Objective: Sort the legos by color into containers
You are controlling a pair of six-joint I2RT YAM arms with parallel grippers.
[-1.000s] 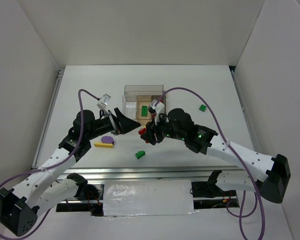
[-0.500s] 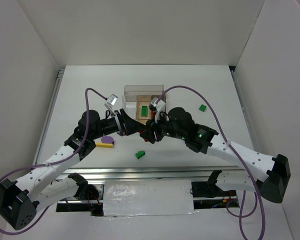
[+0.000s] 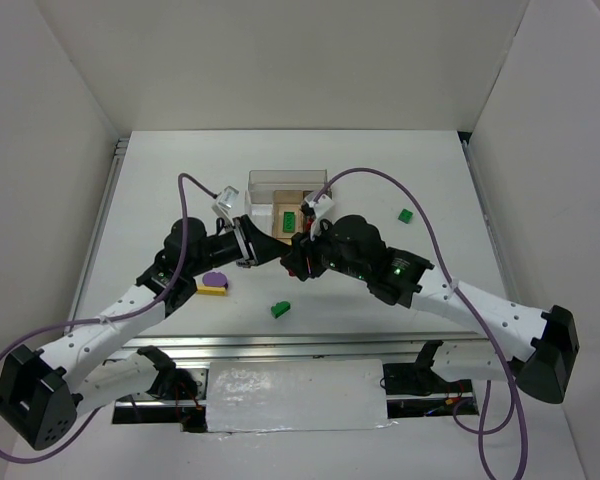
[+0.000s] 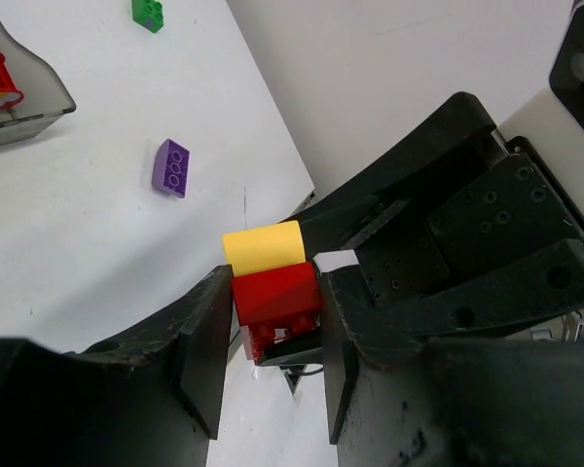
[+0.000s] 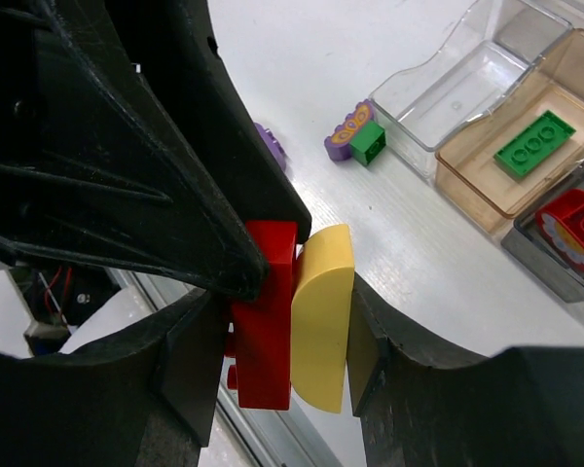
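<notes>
With left hand point(image 4: 273, 289), pinches red lego point(image 4: 275, 304) by its sides; with right hand point(image 5: 284, 326), clamps same red lego plus attached yellow lego point(image 5: 321, 311), above white surface point(image 5: 419, 253) near containers point(image 5: 467, 73).

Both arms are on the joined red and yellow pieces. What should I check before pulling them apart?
1. Left gripper pressing the red brick from both sides: ok.
2. Right gripper clamped across the pair, one finger on the yellow piece: ok.
3. Pieces separated: not ok, joined.
4. Dark bin that holds red in view: ok.
5. Bin for yellow: cannot tell.
</notes>
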